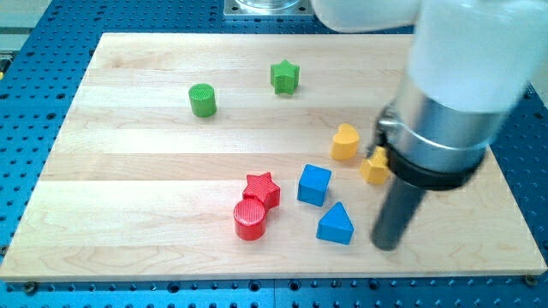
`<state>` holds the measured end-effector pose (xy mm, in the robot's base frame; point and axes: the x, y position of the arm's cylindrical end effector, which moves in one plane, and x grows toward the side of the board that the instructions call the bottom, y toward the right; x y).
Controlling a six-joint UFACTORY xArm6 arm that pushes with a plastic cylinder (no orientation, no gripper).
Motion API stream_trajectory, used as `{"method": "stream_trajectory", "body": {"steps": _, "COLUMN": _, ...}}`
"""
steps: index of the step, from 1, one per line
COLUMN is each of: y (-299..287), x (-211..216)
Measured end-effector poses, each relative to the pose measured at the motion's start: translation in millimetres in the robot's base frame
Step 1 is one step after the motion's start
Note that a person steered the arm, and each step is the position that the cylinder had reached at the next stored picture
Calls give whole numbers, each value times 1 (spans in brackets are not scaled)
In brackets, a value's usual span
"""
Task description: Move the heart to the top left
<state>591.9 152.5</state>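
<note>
No pincer fitted; rod's tip [386, 245] rested at 5 o'clock, beside the blue triangular block [336, 224]. Yellow heart-shaped block [345, 141] sat right of centre on the wooden table [128, 171]; whole push toward 10 o'clock remained.

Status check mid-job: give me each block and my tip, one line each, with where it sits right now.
yellow heart: right of centre, untouched
other yellow block: partly hidden by the arm
green cylinder: upper left, alone
green star: top centre
red star: touching red cylinder
blue cube: centre
blue triangle: bottom
my tip: right of blue triangle, apart
</note>
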Motion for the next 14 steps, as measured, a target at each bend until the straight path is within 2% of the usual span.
{"method": "stream_trajectory", "body": {"steps": 2, "y": 3, "x": -112}}
{"method": "stream_trajectory", "body": {"steps": 3, "y": -28, "x": -164}}
{"method": "stream_trajectory", "body": {"steps": 4, "y": -71, "x": -183}}
{"method": "stream_trajectory", "body": {"steps": 5, "y": -87, "x": -174}}
{"method": "stream_trajectory", "body": {"steps": 6, "y": -69, "x": -154}}
{"method": "stream_trajectory", "body": {"steps": 8, "y": -118, "x": -124}}
{"method": "stream_trajectory", "body": {"steps": 9, "y": -120, "x": -101}}
{"method": "stream_trajectory", "body": {"steps": 10, "y": -216, "x": -128}}
{"method": "stream_trajectory", "body": {"steps": 11, "y": -302, "x": -173}}
{"method": "stream_trajectory", "body": {"steps": 12, "y": -359, "x": -223}}
{"method": "stream_trajectory", "body": {"steps": 13, "y": -359, "x": -239}}
{"method": "stream_trajectory", "body": {"steps": 14, "y": -327, "x": -226}}
